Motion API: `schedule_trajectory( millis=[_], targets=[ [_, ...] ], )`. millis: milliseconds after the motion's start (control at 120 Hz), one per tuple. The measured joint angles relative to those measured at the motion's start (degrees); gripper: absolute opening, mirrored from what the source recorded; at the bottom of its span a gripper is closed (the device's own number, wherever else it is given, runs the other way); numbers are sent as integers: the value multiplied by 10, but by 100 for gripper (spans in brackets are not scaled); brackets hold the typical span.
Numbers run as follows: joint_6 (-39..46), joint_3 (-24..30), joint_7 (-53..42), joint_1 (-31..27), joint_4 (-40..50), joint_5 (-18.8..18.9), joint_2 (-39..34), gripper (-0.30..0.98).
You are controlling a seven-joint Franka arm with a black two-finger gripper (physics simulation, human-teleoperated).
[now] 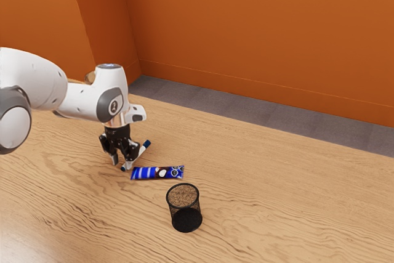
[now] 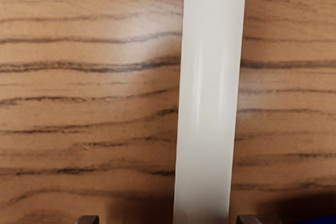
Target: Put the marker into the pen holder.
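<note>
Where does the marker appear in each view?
Exterior view: the marker lies slantwise under the open pincer, toward the exterior view's left.
Wrist view: its white barrel spans the picture's full height, just right of centre.
Shared landmark: the blue tube near the marker; its edge shows in the wrist view's corner.

From my side, one view looks down past the bench's (image 1: 277,183) far edge; my wrist view peers closely down; both share the marker (image 2: 210,98) at my fingers (image 1: 125,161).
</note>
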State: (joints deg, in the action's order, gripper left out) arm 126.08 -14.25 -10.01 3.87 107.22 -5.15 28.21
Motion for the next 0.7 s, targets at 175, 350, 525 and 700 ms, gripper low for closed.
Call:
schedule_trajectory(
  millis=[175,350,525,700],
  targets=[
    [0,0,-2,-3,-1,-5,5,16],
    [1,0,-2,-3,-2,-7,5,2],
    [1,0,2,-3,-5,-2,-5,-7],
    [-17,0,8,5,-13,8,-55,-9]
  ],
)
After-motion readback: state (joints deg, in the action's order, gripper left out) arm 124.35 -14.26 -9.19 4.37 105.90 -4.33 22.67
